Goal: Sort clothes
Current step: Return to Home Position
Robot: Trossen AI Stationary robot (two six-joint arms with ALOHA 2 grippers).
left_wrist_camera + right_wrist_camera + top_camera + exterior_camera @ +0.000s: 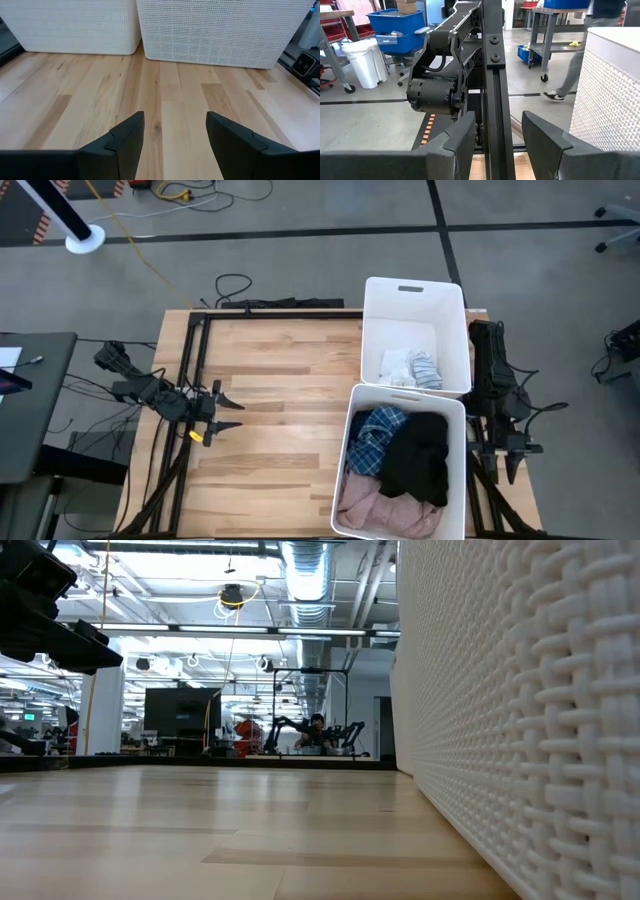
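High view, near right corner: the near bin (343, 470) sits here, loaded and heaped toward its rim.
Clothes in it: pink garment (385, 505) nearest, black garment (420, 455) on top in the middle, plaid shirt (372, 438) toward the far left of the bin.
Right fingers (460, 135): just inside the bench's right edge, beside the near bin, set moderately apart and holding nothing; a black rail (495, 75) stands right in front of them.
Left fingers (125, 140): over the left edge of the bench (280, 370), about half open and empty, pointing across bare wood at both bins.
Far right corner: the far bin (415, 320), just beside the near one, with socks (412, 368) bunched against its near wall.
Beyond the bench: a person (570, 60) walks on the floor.
Stage: sorting looks finished, since no fabric lies on the wood; only parking the arms is left.
Risk, right side: little room between bin wall and rail, so a sideways swing could knock the bin or hit the rail.
Risk, near bin: the heap is high, so a knock could tip the black garment over the rim.
Risk, left side: loose cables lie by that arm and could snag as it folds back.
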